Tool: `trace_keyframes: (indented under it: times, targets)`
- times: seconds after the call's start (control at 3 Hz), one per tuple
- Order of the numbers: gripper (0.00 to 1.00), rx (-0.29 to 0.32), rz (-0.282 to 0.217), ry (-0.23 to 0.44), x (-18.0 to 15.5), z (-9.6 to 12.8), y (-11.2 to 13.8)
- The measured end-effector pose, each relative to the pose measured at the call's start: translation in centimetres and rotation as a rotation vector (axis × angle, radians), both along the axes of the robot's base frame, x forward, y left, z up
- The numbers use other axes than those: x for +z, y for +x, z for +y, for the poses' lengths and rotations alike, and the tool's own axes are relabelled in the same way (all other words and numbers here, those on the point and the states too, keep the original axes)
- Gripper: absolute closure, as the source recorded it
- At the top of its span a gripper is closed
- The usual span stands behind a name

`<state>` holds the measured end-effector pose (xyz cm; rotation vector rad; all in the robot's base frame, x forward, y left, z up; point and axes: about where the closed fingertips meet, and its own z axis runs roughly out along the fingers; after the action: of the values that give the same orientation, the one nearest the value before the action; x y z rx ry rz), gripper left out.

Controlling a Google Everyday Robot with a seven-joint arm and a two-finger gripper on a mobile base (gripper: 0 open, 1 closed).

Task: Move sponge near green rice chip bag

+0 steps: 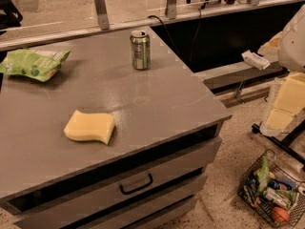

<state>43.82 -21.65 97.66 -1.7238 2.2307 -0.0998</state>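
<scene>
Two task items: sponge (pixel 90 126) lower left, green rice chip bag (pixel 33 64) upper left, well apart; gripper (pixel 286 104) right edge, jaws open.

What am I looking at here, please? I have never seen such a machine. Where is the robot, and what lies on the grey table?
One camera took this picture, looking down on a grey cabinet top. The robot has one arm; only its gripper shows, at the right edge, beside the cabinet. On the top are a pale yellow sponge near the front, a green rice chip bag at the back left and an upright green soda can. The gripper holds none of them.
</scene>
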Motion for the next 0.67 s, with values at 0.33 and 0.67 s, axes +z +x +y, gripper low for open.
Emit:
trace_keyframes:
  times: [0.33,0.67]
  targets:
    - [0.00,0.000,0.000,0.000,0.00,0.00,0.00]
    - [0.00,0.008,-0.019,0.035,0.31,0.45,0.30]
